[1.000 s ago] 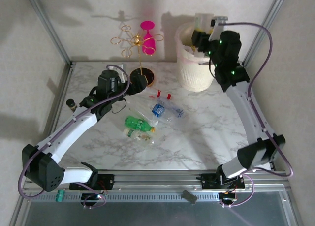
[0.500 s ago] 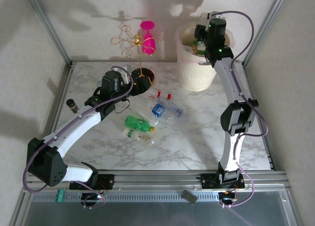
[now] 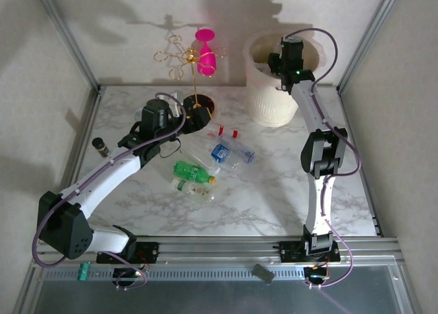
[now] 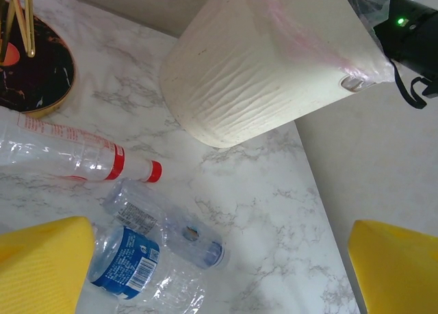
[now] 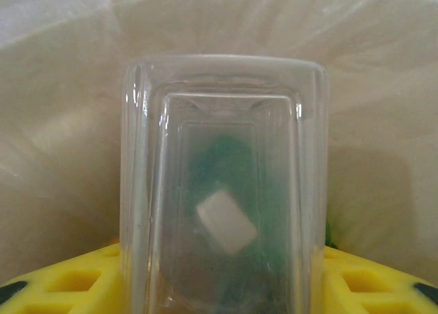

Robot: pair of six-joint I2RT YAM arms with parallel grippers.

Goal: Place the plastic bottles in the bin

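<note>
Top external view showed the white marble-patterned tabletop (image 3: 274,191) with bare room across its near and right parts and metal frame posts (image 3: 68,37) at its far corners. The large cream-white translucent plastic bin (image 3: 263,102) stood at the far right, close to the far edge. The right claw (image 3: 282,53) hung over the bin's mouth, gripping a clear square-sided plastic bottle (image 5: 222,177) that sat inside the rim, not yet let go. Something green showed through it, likely bottles already binned. The left claw (image 4: 219,266) hovered slightly left of centre, its jaws spread wide with nothing between them, just beside the gold wire stand with a pink glass (image 3: 195,54).

The task looked partly done. At least four bottles lay loose near the tabletop's middle: a red-capped clear bottle (image 4: 75,150), a blue-labelled clear bottle (image 4: 126,259), a green bottle (image 3: 190,170) and a small clear bottle (image 3: 195,189). The way from them to the bin looked open, though the stand's dark round base (image 4: 27,68) crowded the left side.
</note>
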